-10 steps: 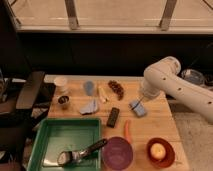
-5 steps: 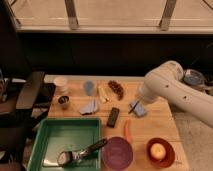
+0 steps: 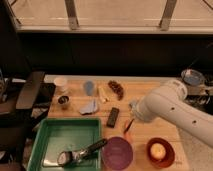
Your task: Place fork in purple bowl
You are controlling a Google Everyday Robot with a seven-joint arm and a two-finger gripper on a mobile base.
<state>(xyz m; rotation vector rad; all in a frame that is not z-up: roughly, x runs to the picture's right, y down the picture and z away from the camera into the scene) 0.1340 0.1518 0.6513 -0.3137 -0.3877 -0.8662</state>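
green tray (image 3: 40, 145): front left of desk (image 3: 150, 92); holds a black-handled utensil (image 3: 82, 151), lying slantwise, handle pointing up-right twd the tray's right rim.
purple bowl (image 3: 118, 152): front edge of desk, just right of tray, between tray & red bowl; inside looks bare.
red bowl (image 3: 160, 151): front right, near purple bowl but apart from it; round yellow item (image 3: 158, 149) sits in the middle.
grey bowl (image 3: 192, 77): far right, back, behind the arm; contents can't be made out.
cups: white cup (image 3: 61, 83) & blue cup (image 3: 89, 87) at back left, upright.
pincer (image 3: 131, 120): at end of white arm (image 3: 170, 107), low over mid-desk, right of a black block (image 3: 113, 116), above the purple bowl's far side; open or closed, can't tell.
carrot (image 3: 128, 135): orange, just below pincer, beside purple bowl's rim.
fork: likely the thin dark utensil held in the pincer, pointing down twd the carrot.
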